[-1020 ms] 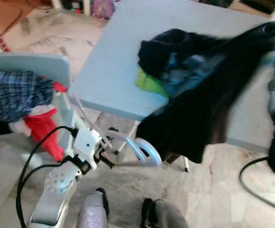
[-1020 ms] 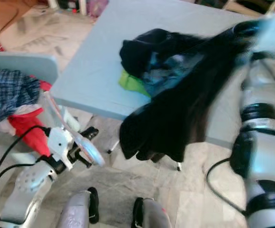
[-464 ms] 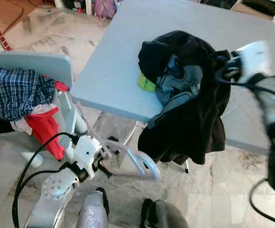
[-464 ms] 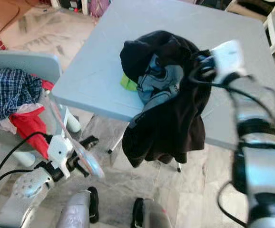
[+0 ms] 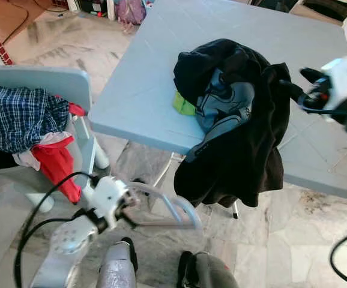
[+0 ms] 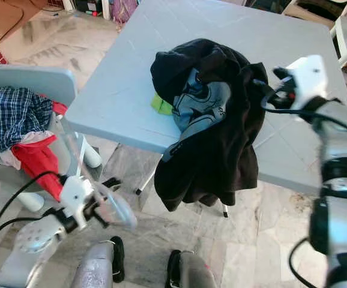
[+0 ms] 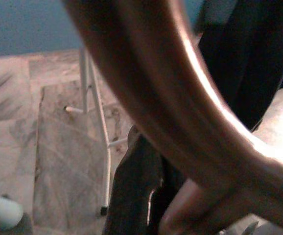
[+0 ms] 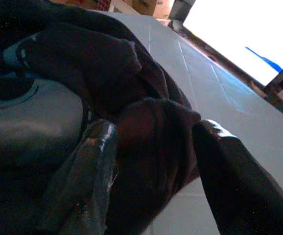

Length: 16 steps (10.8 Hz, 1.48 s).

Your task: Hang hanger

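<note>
A clear plastic hanger (image 5: 168, 204) is held low over the floor, in front of the table, with my left gripper (image 5: 127, 207) shut on it. In the left wrist view the hanger (image 7: 180, 88) curves close across the black fingers (image 7: 136, 191). A black shirt with a grey print (image 5: 233, 120) lies on the light blue table (image 5: 143, 78) and droops over its front edge. My right gripper (image 5: 297, 83) hovers at the shirt's right side, open. In the right wrist view its fingers (image 8: 90, 166) stand apart with a fold of the black shirt (image 8: 151, 132) between them.
A pale chair (image 5: 41, 78) at the left carries a plaid shirt (image 5: 17, 117) and a red cloth (image 5: 56, 165). A green item (image 5: 182, 105) peeks from under the black shirt. Table legs stand on the marble floor (image 5: 269, 240). My feet are below.
One second ago the black shirt was stretched out toward the right by my right gripper. It has since dropped back over the table edge, and the gripper has drawn back to the right, open.
</note>
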### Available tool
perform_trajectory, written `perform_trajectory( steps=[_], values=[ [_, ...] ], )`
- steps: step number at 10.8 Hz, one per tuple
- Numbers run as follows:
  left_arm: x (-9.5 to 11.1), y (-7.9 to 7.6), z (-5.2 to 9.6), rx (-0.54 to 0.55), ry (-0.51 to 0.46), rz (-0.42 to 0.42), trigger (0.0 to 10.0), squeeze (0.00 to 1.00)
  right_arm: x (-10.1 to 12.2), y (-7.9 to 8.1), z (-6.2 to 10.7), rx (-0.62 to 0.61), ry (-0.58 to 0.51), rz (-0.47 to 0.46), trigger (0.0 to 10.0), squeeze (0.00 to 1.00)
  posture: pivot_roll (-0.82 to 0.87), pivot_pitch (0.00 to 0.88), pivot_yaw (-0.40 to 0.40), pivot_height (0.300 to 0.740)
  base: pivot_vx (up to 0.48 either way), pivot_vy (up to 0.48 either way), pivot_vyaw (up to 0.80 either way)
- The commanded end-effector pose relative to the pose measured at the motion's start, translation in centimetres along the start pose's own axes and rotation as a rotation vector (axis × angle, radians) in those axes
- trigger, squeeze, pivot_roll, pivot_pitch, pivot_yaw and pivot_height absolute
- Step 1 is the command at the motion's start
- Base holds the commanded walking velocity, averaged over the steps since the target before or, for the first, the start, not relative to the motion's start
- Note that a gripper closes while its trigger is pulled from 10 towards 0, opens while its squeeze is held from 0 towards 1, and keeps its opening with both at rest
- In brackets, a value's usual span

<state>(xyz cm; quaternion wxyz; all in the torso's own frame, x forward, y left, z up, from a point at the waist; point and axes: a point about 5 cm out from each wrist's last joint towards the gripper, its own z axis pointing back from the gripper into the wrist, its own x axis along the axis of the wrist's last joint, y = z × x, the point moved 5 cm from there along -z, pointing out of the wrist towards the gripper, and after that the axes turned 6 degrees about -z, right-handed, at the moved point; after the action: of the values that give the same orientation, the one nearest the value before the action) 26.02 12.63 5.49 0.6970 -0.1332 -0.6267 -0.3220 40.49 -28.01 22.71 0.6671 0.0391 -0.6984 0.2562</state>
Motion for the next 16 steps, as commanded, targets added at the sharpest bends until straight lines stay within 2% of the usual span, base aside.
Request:
perform_trajectory(
  steps=[1,2,3,4,5,7,9,10,11,12,14,15,16],
  values=[
    [-0.3,-0.4,0.1,-0.006,0.004,-0.001,10.0,0.00,0.4,-0.5,0.6,0.005,-0.009,-0.005,10.0,1.00,0.07,0.160,-0.093,0.740,0.000,0.000,0.00],
    [-0.7,-0.4,0.0,0.000,0.015,-0.007,10.0,0.00,-0.6,1.0,1.5,0.182,0.060,-0.072,10.0,1.00,0.07,0.157,-0.095,0.740,0.000,0.000,0.00],
    [-0.8,-0.4,0.0,0.007,0.012,-0.007,10.0,0.00,-2.0,2.7,3.1,0.358,0.154,-0.149,10.0,1.00,0.07,0.156,-0.096,0.740,0.000,0.000,0.00],
    [-0.8,-0.4,0.0,0.009,0.010,-0.008,10.0,0.00,-2.8,3.6,4.1,0.435,0.200,-0.190,10.0,1.00,0.07,0.155,-0.098,0.740,0.000,0.000,0.00],
    [-0.9,-0.4,-0.1,0.008,0.008,-0.009,10.0,0.00,-4.7,5.6,6.2,0.582,0.303,-0.243,10.0,1.00,0.06,0.158,-0.097,0.740,0.000,0.000,0.00],
    [-0.8,-0.6,-0.3,-0.001,0.003,-0.014,10.0,0.00,-5.6,6.8,6.5,0.599,0.323,-0.289,10.0,1.00,0.06,0.159,-0.088,0.740,0.000,0.000,0.00],
    [-0.8,-0.6,-0.2,-0.006,0.001,-0.019,10.0,0.00,-5.8,9.0,6.8,0.650,0.326,-0.350,10.0,1.00,0.06,0.163,-0.088,0.740,0.000,0.000,0.00],
    [-0.8,-0.7,-0.2,-0.006,0.001,-0.018,10.0,0.00,-5.8,10.1,6.4,0.649,0.291,-0.384,10.0,0.81,0.06,0.166,-0.089,0.740,0.000,0.000,0.00],
    [-0.7,-0.9,-0.3,-0.008,0.000,-0.014,10.0,0.00,-6.0,11.6,5.9,0.648,0.274,-0.407,10.0,0.27,0.06,0.166,-0.089,0.740,0.000,0.000,0.00],
    [-0.7,-1.0,-0.4,-0.009,-0.001,-0.013,10.0,0.00,-6.4,12.3,5.4,0.622,0.269,-0.402,10.0,0.00,0.06,0.167,-0.088,0.740,0.000,0.000,0.00],
    [-0.7,-1.0,-0.5,-0.009,-0.002,-0.016,10.0,0.00,-8.5,13.5,2.4,0.368,0.224,-0.407,10.0,0.00,0.06,0.168,-0.088,0.740,0.000,0.000,0.00],
    [-0.7,-1.0,-0.5,-0.008,-0.002,-0.017,10.0,0.00,-9.1,13.7,1.2,0.235,0.215,-0.423,1.2,0.00,0.06,0.168,-0.090,0.740,0.000,0.000,0.00],
    [-0.7,-1.0,-0.6,-0.008,-0.003,-0.017,10.0,0.00,-9.4,14.1,0.7,0.187,0.211,-0.425,0.0,0.00,0.06,0.170,-0.090,0.740,0.000,0.000,0.00]
  ],
)
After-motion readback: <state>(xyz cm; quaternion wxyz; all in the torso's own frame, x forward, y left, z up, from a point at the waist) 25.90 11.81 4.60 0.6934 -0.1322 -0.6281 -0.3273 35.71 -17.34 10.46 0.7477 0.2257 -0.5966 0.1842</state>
